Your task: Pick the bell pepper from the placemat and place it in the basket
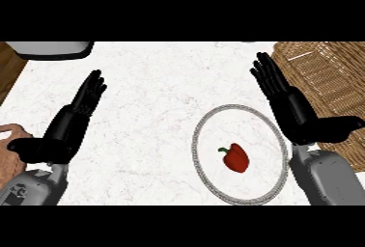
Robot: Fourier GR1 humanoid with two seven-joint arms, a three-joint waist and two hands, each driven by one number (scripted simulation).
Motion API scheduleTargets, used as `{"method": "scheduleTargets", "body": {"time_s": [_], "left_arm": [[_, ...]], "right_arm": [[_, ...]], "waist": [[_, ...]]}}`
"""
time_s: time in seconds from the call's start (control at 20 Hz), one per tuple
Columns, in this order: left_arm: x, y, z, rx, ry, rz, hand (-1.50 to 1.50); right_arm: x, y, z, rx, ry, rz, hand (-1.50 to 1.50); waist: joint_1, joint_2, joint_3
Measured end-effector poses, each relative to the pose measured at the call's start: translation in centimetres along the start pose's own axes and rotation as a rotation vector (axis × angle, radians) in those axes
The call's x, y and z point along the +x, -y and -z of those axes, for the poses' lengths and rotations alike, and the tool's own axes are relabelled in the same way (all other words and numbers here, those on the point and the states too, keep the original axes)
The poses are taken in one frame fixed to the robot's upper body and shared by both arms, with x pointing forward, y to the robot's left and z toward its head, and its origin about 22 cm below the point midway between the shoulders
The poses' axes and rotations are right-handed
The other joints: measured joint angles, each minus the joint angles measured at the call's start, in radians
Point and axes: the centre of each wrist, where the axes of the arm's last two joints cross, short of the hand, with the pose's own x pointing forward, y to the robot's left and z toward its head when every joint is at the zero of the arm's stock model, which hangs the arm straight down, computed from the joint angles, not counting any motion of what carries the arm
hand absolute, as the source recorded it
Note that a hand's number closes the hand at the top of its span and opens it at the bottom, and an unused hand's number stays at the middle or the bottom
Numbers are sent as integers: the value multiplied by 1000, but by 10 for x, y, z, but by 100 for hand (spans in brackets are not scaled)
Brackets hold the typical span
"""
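Head view shows us the bell pepper (pixel 236 157) lying untouched on the round white placemat (pixel 206 120), so nothing of the task is done yet. Our right hand (pixel 288 103) hangs just right of the placemat, fingers straight and empty, over the edge of the wicker basket (pixel 328 72). Our left hand (pixel 71 120) rests well left of the placemat, fingers straight too. We judge grasping, lifting and placing all remain.

You have a white marble-patterned counter top (pixel 149 111) filling most of the view. At its upper left edge sits a pale grey rounded object (pixel 53 49), cut off by the frame, with brown wooden flooring (pixel 10 67) just beside it.
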Motion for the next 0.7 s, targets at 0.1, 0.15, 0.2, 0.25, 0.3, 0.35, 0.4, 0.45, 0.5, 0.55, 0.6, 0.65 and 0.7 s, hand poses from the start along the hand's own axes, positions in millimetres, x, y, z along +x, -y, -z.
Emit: {"method": "scheduleTargets", "body": {"time_s": [0.1,0.15,0.2,0.25,0.3,0.35,0.4,0.45,0.5,0.55,0.6,0.65,0.7], "left_arm": [[-4,-5,1,18,-27,6,0],[-5,-8,2,25,-44,8,0],[-9,-11,2,37,-69,10,0],[-12,-16,2,51,-95,18,0],[-14,-21,2,66,-119,24,0],[-18,-22,0,69,-149,19,0],[-21,-23,-1,74,-177,17,0],[-24,-25,-1,80,-203,13,0],[-28,-28,-3,91,-231,12,0],[-32,-31,-5,106,-258,10,0],[-34,-36,-4,122,-281,11,0],[-37,-41,-6,136,-303,9,0],[-39,-46,-7,151,-319,8,0]], "right_arm": [[0,-1,8,76,24,36,150],[2,-5,14,133,46,69,150],[5,-10,20,199,73,103,150],[9,-16,26,270,105,137,150],[13,-23,32,343,136,173,150],[27,-29,38,449,199,133,150],[34,-38,40,564,241,105,-150],[40,-47,41,674,287,79,-150],[45,-54,39,770,335,53,-150],[48,-61,36,855,379,31,-150],[45,-68,30,924,410,24,-150],[39,-73,21,972,440,29,-150],[34,-78,12,1014,468,30,-150]], "waist": [[15,4,1],[29,9,2],[44,15,3],[62,21,3],[82,27,5],[97,27,4],[107,28,4],[111,28,4],[107,26,5],[97,23,5],[87,21,5],[74,18,5],[61,15,5]]}}
